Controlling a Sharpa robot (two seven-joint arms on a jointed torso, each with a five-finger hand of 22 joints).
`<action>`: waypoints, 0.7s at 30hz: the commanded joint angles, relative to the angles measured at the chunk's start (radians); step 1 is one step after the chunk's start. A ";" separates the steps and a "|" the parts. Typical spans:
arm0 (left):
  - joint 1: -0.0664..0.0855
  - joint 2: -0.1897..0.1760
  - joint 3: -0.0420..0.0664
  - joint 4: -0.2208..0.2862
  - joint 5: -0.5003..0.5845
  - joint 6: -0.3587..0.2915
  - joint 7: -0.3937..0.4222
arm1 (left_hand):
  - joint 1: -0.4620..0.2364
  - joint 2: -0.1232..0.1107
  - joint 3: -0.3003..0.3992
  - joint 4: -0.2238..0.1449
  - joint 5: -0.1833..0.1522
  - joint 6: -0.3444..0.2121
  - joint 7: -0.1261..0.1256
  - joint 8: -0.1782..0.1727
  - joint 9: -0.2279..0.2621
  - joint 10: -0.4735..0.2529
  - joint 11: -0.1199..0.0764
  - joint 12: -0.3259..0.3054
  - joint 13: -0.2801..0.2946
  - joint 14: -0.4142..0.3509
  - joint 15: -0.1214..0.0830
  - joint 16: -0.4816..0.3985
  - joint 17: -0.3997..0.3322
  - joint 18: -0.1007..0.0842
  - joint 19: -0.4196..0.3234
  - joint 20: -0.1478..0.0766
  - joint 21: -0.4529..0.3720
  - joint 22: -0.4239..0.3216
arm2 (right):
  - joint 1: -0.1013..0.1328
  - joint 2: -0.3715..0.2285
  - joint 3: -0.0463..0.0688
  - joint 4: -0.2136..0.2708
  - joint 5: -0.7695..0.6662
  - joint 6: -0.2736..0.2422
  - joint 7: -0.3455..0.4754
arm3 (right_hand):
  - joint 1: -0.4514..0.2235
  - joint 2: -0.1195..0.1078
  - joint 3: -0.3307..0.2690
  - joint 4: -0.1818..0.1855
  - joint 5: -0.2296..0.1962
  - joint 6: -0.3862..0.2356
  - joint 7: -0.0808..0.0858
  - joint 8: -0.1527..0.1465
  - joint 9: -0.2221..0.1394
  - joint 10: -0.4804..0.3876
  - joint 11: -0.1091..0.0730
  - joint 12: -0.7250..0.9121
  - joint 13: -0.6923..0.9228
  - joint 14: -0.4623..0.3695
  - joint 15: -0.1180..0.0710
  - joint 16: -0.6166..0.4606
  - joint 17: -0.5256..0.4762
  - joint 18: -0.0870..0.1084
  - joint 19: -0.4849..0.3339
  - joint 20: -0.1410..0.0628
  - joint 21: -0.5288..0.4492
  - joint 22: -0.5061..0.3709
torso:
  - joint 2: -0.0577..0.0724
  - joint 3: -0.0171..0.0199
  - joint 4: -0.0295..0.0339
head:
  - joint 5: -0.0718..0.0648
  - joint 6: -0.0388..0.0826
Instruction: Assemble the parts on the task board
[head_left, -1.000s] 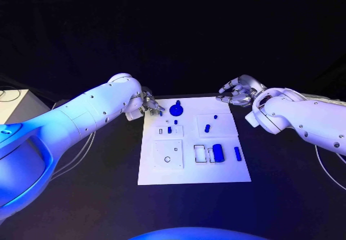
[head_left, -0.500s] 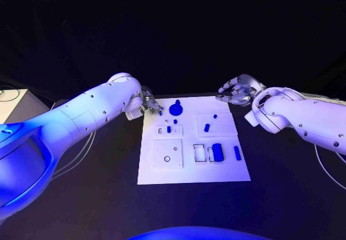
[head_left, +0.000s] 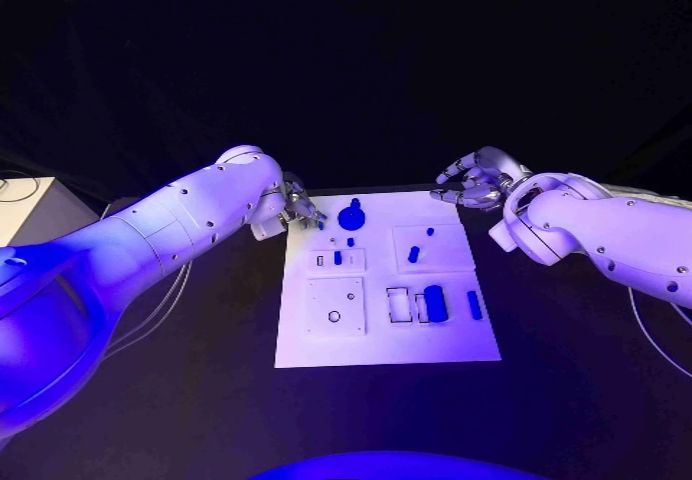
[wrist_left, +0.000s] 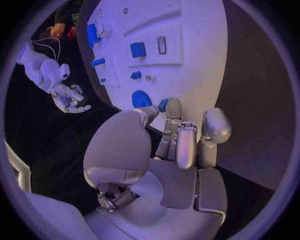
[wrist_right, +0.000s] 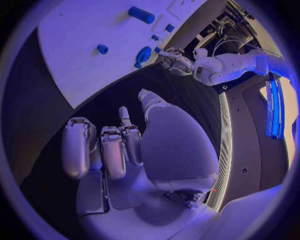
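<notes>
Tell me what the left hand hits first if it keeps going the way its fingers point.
Probably the small blue part at the left hand's fingertips, near the round blue part on the task board; depth is unclear.

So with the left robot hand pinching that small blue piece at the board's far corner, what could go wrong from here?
1. The left robot hand holds the small blue part only at the fingertips; it may slip or tilt.
2. The round blue part lies close beside that hand and could get nudged.
3. The right robot hand hovers past the task board's far edge, curled, unable to steady anything.
</notes>
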 joint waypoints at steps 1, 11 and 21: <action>0.001 0.003 -0.002 -0.001 0.011 0.027 0.001 | 0.001 -0.009 0.007 -0.001 -0.003 -0.002 0.000 0.004 0.001 0.005 -0.005 0.005 -0.001 0.039 -0.006 0.004 0.071 -0.004 0.008 0.000 0.007 0.002 | 0.000 0.000 0.001 0.003 -0.003 0.008 0.008 | -0.007 0.001 0.006 0.000 0.003 -0.005 0.000 0.006 -0.001 0.006 -0.001 0.007 0.164 0.093 0.005 -0.006 0.216 -0.006 0.043 0.003 -0.005 0.066 | 0.001 0.0001 -0.0007 | 0.000 0.000; 0.001 0.005 -0.006 -0.004 0.022 0.025 0.002 | 0.046 -0.008 0.099 -0.043 -0.001 -0.010 -0.004 0.010 0.010 0.004 -0.008 0.005 -0.003 0.039 -0.010 0.007 0.072 -0.005 0.009 -0.003 0.011 0.009 | 0.000 -0.001 0.001 0.003 -0.003 0.009 0.008 | -0.008 0.001 0.008 0.000 0.004 -0.004 -0.001 0.007 -0.001 0.008 -0.001 0.008 0.165 0.093 0.005 -0.007 0.215 -0.006 0.043 0.003 -0.005 0.066 | 0.000 0.0003 0.0001 | -0.001 0.000; 0.001 0.003 -0.007 -0.002 0.043 0.002 0.016 | 0.056 -0.005 0.261 -0.163 0.002 -0.023 0.000 0.035 0.040 0.009 -0.007 0.000 -0.011 0.041 -0.008 0.011 0.076 -0.006 0.010 -0.003 0.018 0.019 | 0.000 0.000 0.001 0.001 -0.003 0.011 0.008 | -0.008 0.001 0.008 0.000 0.004 -0.004 -0.001 0.007 -0.001 0.008 -0.001 0.008 0.165 0.093 0.005 -0.007 0.215 -0.006 0.043 0.003 -0.005 0.066 | 0.000 0.0000 0.0001 | 0.000 -0.002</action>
